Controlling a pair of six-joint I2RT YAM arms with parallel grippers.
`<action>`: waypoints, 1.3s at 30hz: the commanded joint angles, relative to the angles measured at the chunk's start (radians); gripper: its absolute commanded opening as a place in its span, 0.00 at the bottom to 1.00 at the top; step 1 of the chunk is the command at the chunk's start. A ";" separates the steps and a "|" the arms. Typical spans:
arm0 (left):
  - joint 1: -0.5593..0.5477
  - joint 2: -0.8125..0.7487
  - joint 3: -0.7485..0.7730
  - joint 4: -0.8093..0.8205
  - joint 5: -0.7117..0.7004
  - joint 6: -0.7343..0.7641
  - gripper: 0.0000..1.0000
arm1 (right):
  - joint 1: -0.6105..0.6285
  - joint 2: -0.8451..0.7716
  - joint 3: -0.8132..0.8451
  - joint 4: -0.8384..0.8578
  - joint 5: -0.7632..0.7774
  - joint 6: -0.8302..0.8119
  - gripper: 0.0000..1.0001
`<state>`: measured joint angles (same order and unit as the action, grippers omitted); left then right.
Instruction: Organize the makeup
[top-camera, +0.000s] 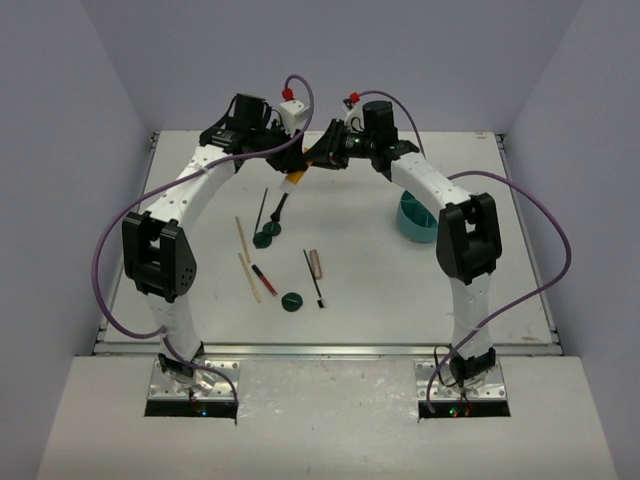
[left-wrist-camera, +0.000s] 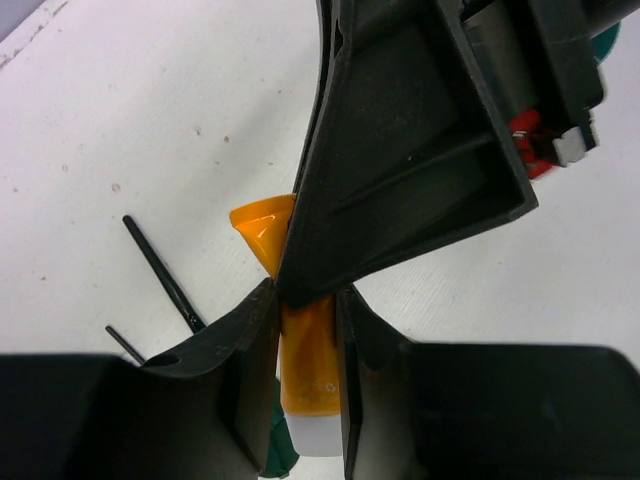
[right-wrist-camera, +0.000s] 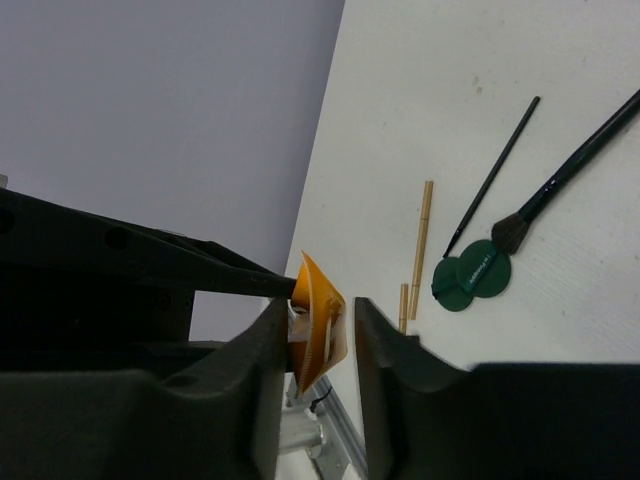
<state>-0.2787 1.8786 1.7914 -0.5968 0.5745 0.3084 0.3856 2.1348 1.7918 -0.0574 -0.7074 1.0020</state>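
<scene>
The job looks barely begun: left of the teal container (top-camera: 413, 222), the left gripper (left-wrist-camera: 305, 300) squeezes the orange tube (left-wrist-camera: 308, 370), the right gripper (right-wrist-camera: 320, 310) has its jaws around the tube's end, squeezing or not I cannot tell, and brushes (top-camera: 313, 277) and discs (top-camera: 292, 300) lie loose.

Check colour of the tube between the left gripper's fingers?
The tube is orange, white at one end; best in the left wrist view.
</scene>
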 joint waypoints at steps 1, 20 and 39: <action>-0.008 -0.012 0.010 0.066 0.016 -0.003 0.00 | 0.018 -0.007 -0.024 0.070 -0.022 0.004 0.06; 0.091 0.005 0.067 0.020 -0.009 -0.150 1.00 | -0.143 -0.409 -0.232 -0.103 0.351 -0.456 0.00; 0.159 0.160 0.035 -0.086 -0.375 -0.169 0.95 | -0.325 -0.756 -0.687 -0.118 0.853 -0.803 0.00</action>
<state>-0.1145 2.0777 1.8118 -0.7062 0.2219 0.1406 0.1048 1.3724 1.1018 -0.2537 0.1438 0.1882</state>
